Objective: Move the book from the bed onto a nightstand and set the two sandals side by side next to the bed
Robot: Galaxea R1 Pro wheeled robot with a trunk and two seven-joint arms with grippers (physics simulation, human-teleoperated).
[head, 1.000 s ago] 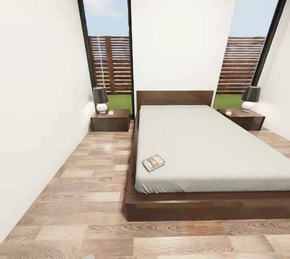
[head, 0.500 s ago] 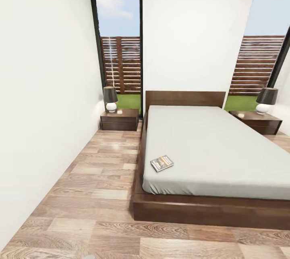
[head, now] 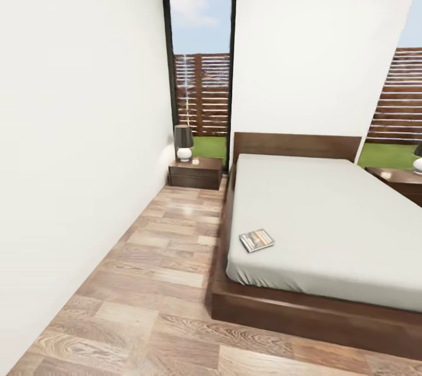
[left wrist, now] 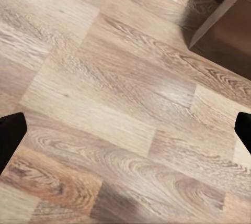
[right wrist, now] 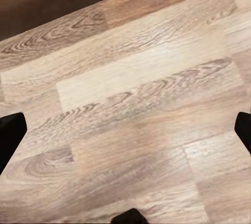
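- The bed (head: 328, 229) stands with its dark headboard against the far white wall, its grey mattress bare apart from one item.
- The book (head: 257, 240) lies flat on the mattress near the foot corner on the left of the head view, close to the mattress edge and turned slightly askew.
- A nightstand (head: 195, 173) sits on the floor just beside the head of the bed, in the corner under a tall black-framed window (head: 201, 65).
- A lamp (head: 184, 142) with a dark shade and a white round base stands on that nightstand.
- A second nightstand (head: 403, 180) shows at the far side of the bed, cut by the picture's edge, with part of another lamp (head: 418, 159) on it.
- Through the window a brown slatted fence, green grass and blue sky show.
- A strip of wood-plank floor (head: 158, 282) runs between the bed and the side wall.
- The left gripper (left wrist: 125, 130) points down at the planks; its two dark fingertips (left wrist: 10, 137) sit at opposite edges of the wrist view, spread wide with nothing between them.
- The right gripper (right wrist: 125, 130) hangs over the planks likewise, fingertips (right wrist: 10, 137) wide apart and holding nothing, with a dark brown band along one edge of its view.
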